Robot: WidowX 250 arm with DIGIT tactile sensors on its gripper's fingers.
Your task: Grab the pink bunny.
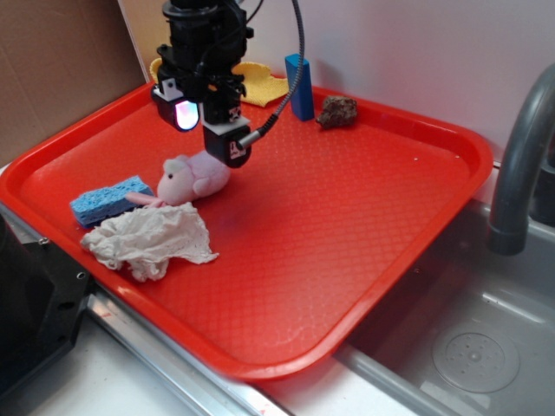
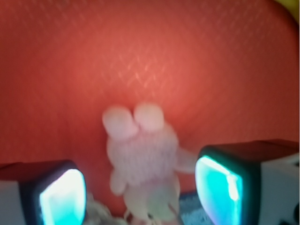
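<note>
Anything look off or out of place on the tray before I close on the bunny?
Nothing looks spilled or damaged. The pink bunny lies on its side on the red tray, right beside the blue sponge and the crumpled white cloth. The open pincer straddles the bunny, so the grasp looks lined up.

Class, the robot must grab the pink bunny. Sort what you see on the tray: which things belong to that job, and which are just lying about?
Belongs to the job:
pink bunny
gripper

Just lying about:
blue sponge
white cloth
yellow cloth
blue block
brown lump
</note>
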